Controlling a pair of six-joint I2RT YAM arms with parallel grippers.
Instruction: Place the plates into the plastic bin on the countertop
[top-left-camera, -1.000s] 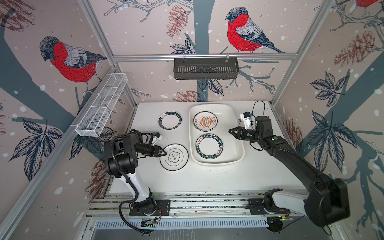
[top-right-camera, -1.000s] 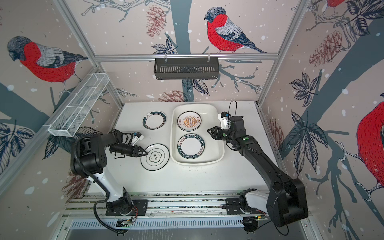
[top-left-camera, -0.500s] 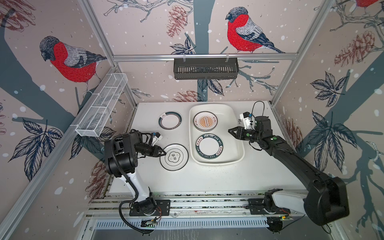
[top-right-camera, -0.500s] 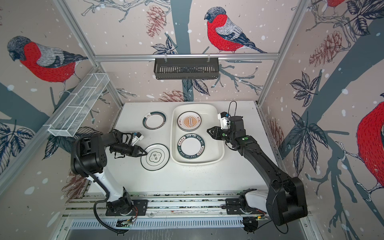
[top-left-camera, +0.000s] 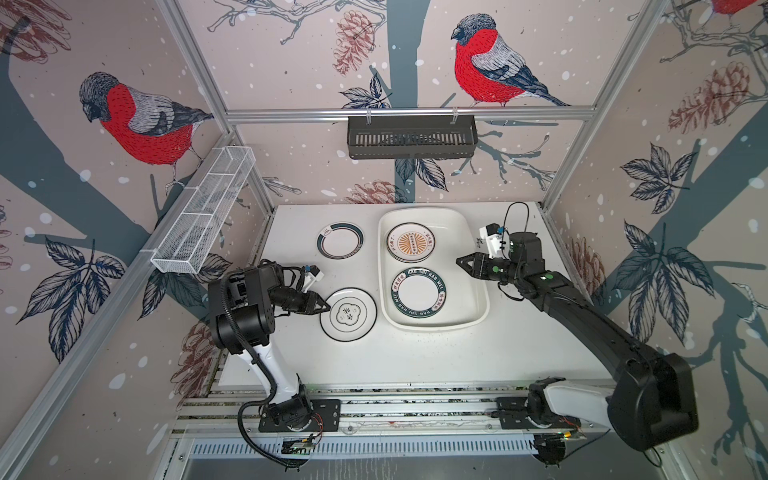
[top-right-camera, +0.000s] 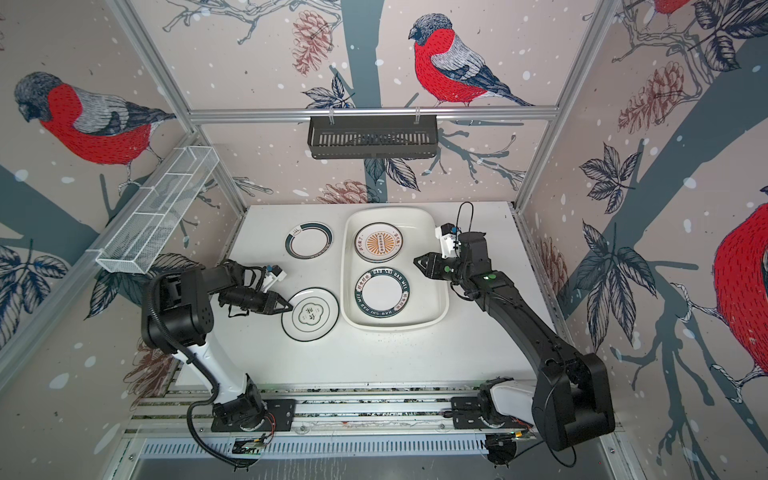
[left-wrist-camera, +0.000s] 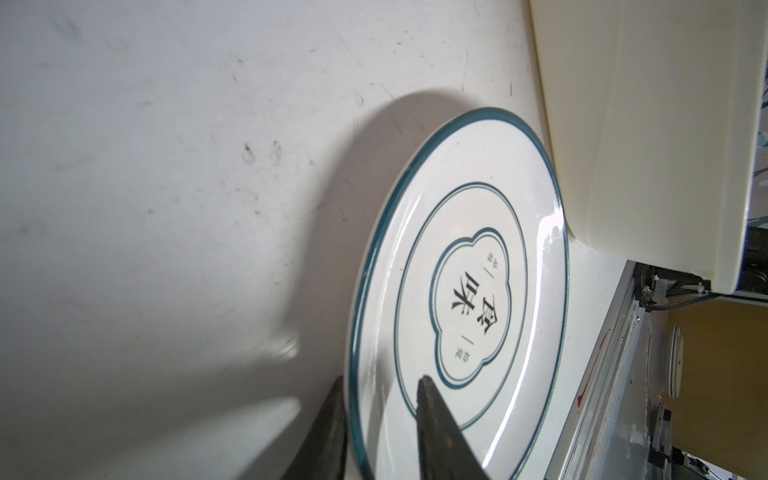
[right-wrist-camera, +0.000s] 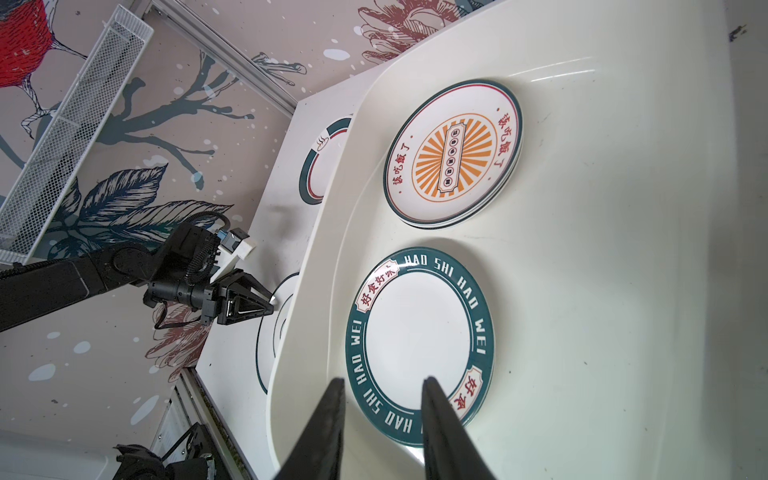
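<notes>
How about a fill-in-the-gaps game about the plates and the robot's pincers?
1. Outside the plastic bin, ____ plates lie on the countertop.
2. The right pincer holds ____, while the left pincer straddles the rim of the clover plate.
3. The sunburst plate has rays coloured ____.
4. The lettered plate reads HAO SHI HAO ____.

Missing words: two; nothing; orange; WEI.
</notes>
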